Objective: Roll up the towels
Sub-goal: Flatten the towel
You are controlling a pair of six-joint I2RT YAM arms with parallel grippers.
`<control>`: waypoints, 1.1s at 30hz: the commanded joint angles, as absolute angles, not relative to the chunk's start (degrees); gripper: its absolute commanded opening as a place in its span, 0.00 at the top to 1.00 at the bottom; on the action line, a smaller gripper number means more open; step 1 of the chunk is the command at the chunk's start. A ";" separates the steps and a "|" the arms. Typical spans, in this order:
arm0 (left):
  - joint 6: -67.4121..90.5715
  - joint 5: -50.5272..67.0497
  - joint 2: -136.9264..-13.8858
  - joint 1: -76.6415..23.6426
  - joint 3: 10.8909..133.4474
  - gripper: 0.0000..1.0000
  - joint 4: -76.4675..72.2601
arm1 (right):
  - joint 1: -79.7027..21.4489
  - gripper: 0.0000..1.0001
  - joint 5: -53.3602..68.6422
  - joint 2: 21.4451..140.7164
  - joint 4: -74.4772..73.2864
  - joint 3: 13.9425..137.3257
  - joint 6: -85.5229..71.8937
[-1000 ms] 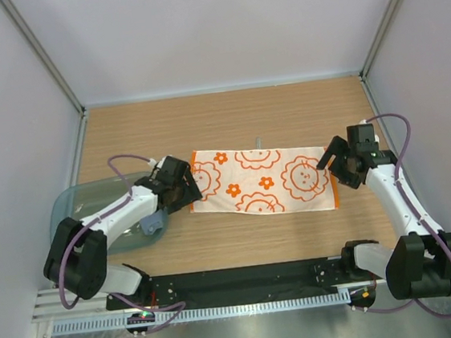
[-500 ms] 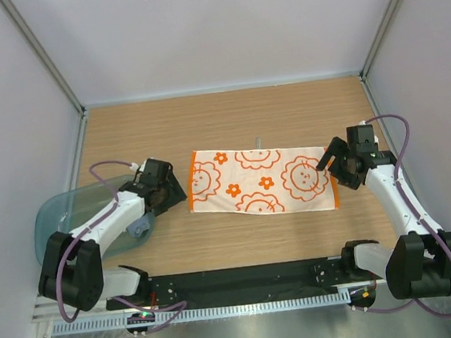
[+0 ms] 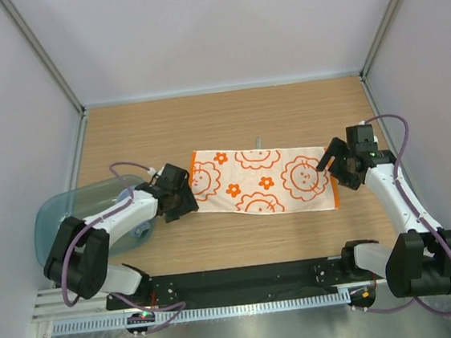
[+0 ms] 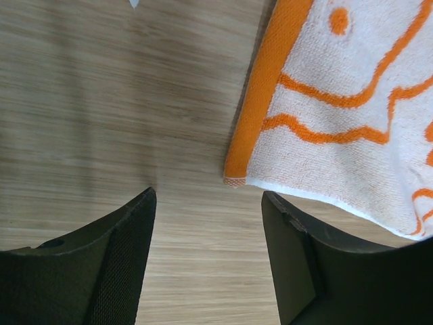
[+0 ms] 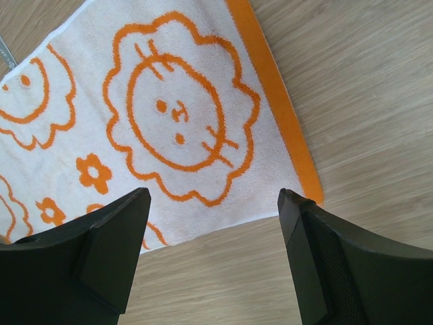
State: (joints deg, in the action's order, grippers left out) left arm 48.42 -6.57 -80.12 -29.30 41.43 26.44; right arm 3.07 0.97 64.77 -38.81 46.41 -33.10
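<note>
Towel position, overhead view: it lies flat and unrolled across the middle of the table, long side running left to right, pattern up. The left hand has changed place. A second ago it sat at the towel's left edge, half a second ago it stood back clear of the cloth, and now it is in again at the near-left corner. The right hand has not shifted; it hovers at the towel's right edge. The towel itself shows no displacement or fold. Judgement: no roll is begun, and the left arm is re-setting its approach for a corner pick.

Container: a translucent tray sits at the left of the table, partly under the left arm, slightly further left than a second ago. A pale bluish shape shows at its near-right end. Whether that is a cloth inside it cannot be told.

Left wrist view: the left hand has its fingers apart with only bare table between them. The towel's orange-hemmed corner lies just beyond the tips, not touched.

Right wrist view: the right hand also stands with fingers spread and nothing gripped. It is above the towel's near edge, close to the orange-hemmed right corner.
</note>
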 commanded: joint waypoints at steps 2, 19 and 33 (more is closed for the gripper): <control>49.75 -8.17 -82.70 -30.67 43.50 0.36 25.05 | 2.81 0.16 0.26 64.16 -39.11 48.69 -31.91; 48.78 -8.09 -91.14 -32.34 45.88 1.00 22.15 | 3.60 0.14 -6.42 64.16 -40.17 47.03 -34.79; 48.87 -10.11 -83.24 -31.64 47.02 1.00 27.07 | 4.31 0.34 -7.47 65.31 -36.47 35.43 -46.75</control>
